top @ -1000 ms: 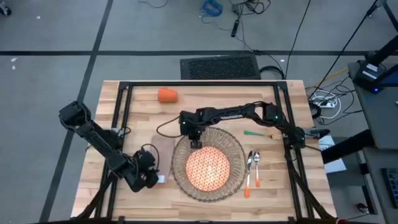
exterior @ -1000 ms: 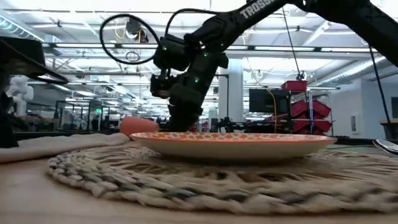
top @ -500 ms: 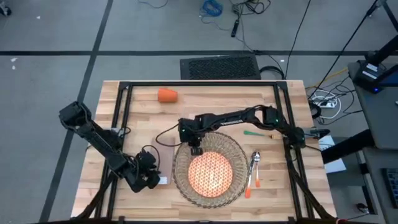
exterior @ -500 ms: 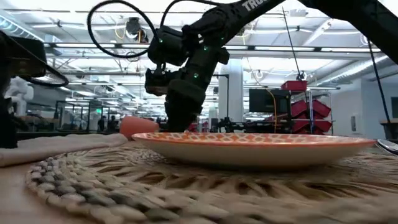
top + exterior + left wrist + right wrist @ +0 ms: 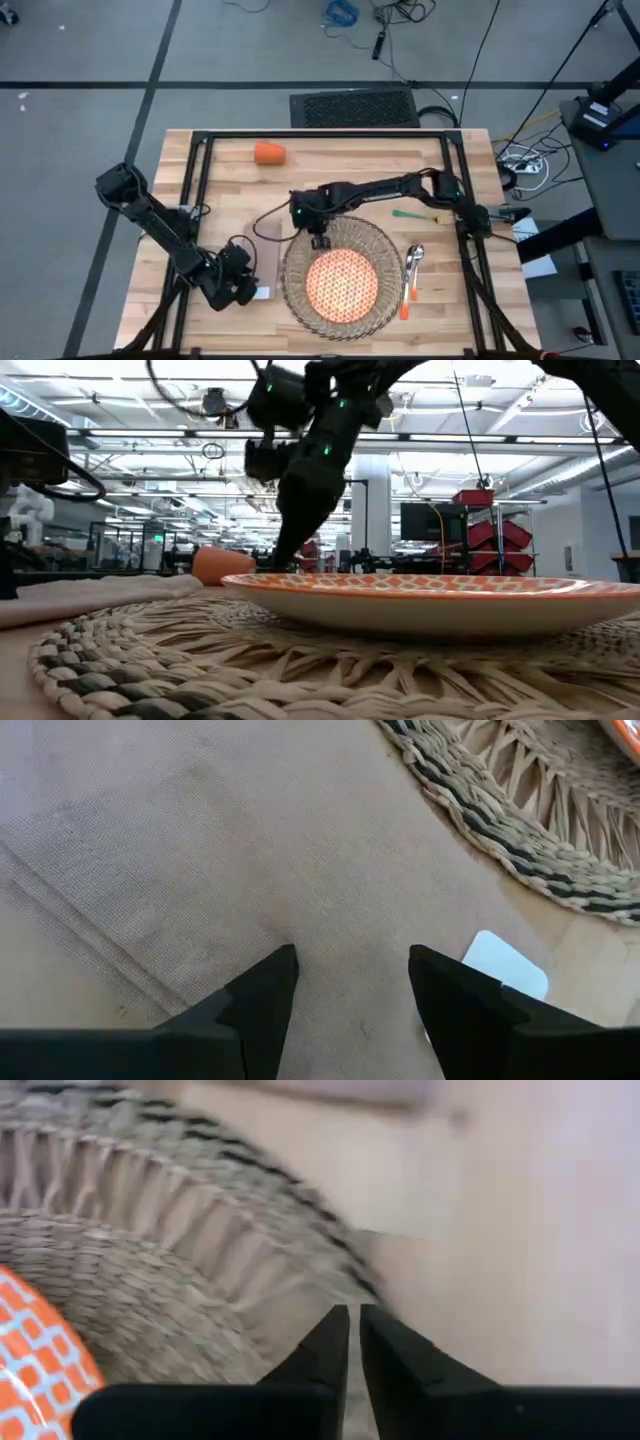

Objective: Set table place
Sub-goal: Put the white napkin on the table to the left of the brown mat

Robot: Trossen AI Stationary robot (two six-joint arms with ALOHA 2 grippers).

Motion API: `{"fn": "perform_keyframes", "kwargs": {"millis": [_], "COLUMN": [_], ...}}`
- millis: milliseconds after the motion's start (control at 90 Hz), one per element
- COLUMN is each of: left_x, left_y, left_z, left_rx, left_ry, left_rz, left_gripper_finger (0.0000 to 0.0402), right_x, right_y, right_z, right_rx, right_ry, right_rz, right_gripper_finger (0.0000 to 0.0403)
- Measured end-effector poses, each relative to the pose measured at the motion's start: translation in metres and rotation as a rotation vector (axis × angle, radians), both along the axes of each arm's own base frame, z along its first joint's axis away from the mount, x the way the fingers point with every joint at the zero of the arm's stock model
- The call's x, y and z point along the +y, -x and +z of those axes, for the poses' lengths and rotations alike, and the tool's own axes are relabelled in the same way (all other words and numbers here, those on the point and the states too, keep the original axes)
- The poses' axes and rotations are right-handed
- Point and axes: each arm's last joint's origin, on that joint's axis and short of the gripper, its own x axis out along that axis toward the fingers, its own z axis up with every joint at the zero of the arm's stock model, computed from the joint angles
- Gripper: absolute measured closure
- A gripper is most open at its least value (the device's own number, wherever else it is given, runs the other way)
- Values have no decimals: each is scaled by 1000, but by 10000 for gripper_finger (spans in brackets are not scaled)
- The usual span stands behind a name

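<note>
Placemat [image 5: 340,283] with plate [image 5: 342,284] — shifted toward lower right of the worktop [image 5: 330,165] over the last second, dragged by right tool [image 5: 318,240], fingers pinched nearly shut on its rim. Left tool [image 5: 350,982] — parted, empty, over napkin [image 5: 200,860]. Cup [image 5: 268,153] not yet placed.

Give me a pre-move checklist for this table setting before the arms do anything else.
1. Plate centred on placemat: ok.
2. Right hand shut on the placemat's far rim: ok.
3. Left hand open over the napkin: ok.
4. Orange cup upright: not ok, on its side at the table's far edge.
5. Spoon beside the placemat: ok; green-handled piece apart, farther back.
6. Napkin flat: ok.
</note>
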Motion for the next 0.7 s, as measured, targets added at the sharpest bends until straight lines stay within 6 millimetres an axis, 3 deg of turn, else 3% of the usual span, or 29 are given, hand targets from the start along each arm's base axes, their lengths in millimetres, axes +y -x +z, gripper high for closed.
{"fn": "perform_keyframes", "kwargs": {"millis": [244,533,700], "left_x": [-5,-12,-16], "left_y": [3,6,5], "left_z": [0,-4,-8], "left_rx": [-10,-33,-49], "left_ry": [21,30,22], "left_rz": [-9,-15,-23], "left_gripper_finger": [215,215,215], "right_x": [-1,0,0], "right_y": [8,26,40], "right_z": [6,-33,-36], "right_rx": [45,90,10], "right_ry": [10,-7,-21], "right_rz": [-27,-75,-108], "right_gripper_finger": [385,385,385]}}
